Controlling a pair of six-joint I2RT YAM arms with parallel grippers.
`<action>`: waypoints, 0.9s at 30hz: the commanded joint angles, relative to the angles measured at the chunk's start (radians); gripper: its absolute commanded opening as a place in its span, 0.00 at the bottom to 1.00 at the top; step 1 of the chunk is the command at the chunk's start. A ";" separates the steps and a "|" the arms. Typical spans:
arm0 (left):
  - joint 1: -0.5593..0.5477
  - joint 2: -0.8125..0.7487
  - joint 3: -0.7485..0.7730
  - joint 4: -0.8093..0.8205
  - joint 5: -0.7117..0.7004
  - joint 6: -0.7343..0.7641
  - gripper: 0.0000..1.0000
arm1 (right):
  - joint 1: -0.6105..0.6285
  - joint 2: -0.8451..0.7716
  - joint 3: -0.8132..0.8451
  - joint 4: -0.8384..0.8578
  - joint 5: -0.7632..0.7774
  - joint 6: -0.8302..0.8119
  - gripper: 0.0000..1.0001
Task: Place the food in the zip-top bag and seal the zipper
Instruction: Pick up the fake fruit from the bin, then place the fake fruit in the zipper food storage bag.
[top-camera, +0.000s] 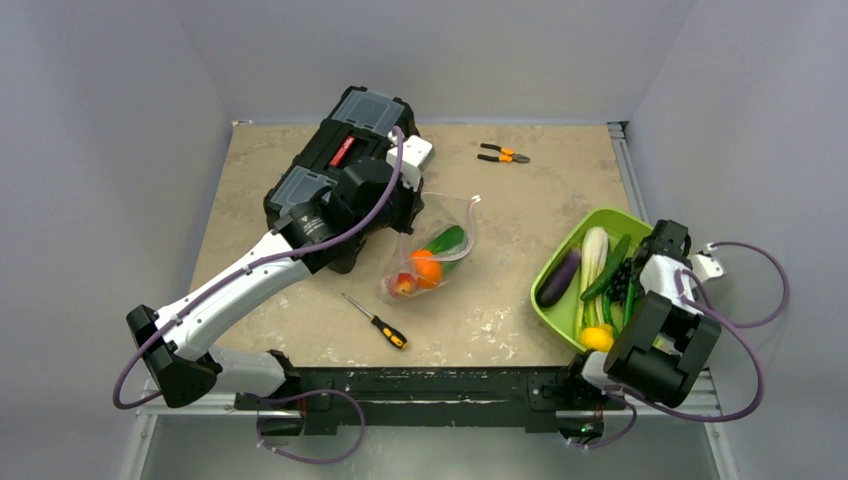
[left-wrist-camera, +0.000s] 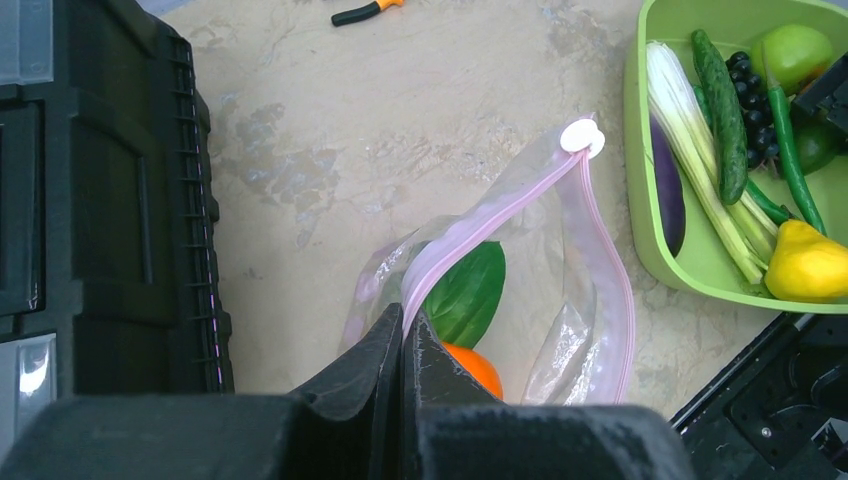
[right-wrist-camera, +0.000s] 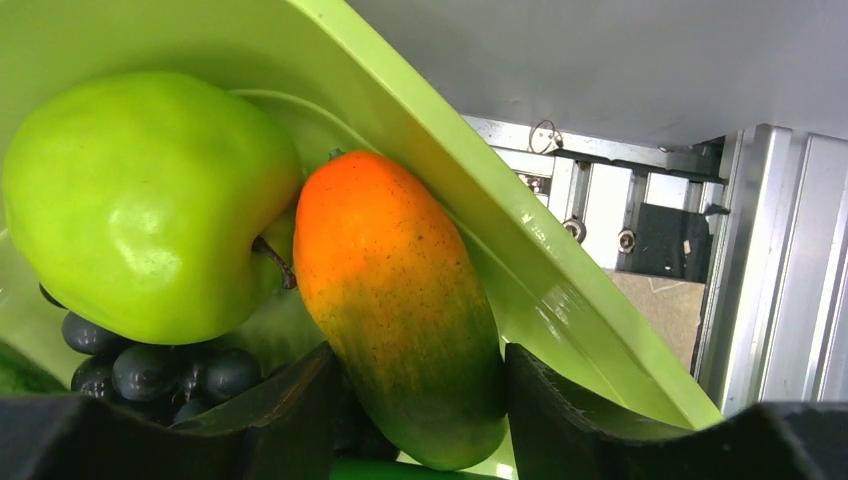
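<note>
Three toy foods inside zip-top bag (top-camera: 430, 255): orange fruit (top-camera: 427, 267), green vegetable (top-camera: 447, 240), red fruit (top-camera: 404, 284). Bag lies mid-table, just beside black toolbox (top-camera: 340, 150). Tan mottled tabletop (top-camera: 500, 290), grey walls around. Left arm stretched forward past toolbox; I see left gripper (left-wrist-camera: 404, 350) pinched together on pink zipper (left-wrist-camera: 500, 215). Right arm folded over lime bowl (top-camera: 556, 318); right gripper (right-wrist-camera: 420, 400) jaws apart, straddling orange-green fruit (right-wrist-camera: 400, 300); firm grip I cannot confirm.

The beige tabletop (top-camera: 500, 290) is carrying five items: a black toolbox (top-camera: 365, 110) sitting far left, a zip-top bag (top-camera: 452, 215) lying beside it, a screwdriver (top-camera: 375, 321) lying nearer, pliers (top-camera: 503, 153) lying farther back, and a lime-green bowl (top-camera: 590, 222) resting at right.
</note>
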 joint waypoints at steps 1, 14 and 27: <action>0.009 -0.036 0.022 0.038 0.015 -0.019 0.00 | -0.004 -0.030 0.006 0.018 -0.058 -0.015 0.46; 0.022 -0.032 0.023 0.038 0.041 -0.035 0.00 | 0.000 -0.242 0.080 -0.034 -0.094 -0.054 0.05; 0.024 -0.011 0.023 0.037 0.045 -0.035 0.00 | 0.460 -0.557 0.162 0.212 -0.491 -0.112 0.00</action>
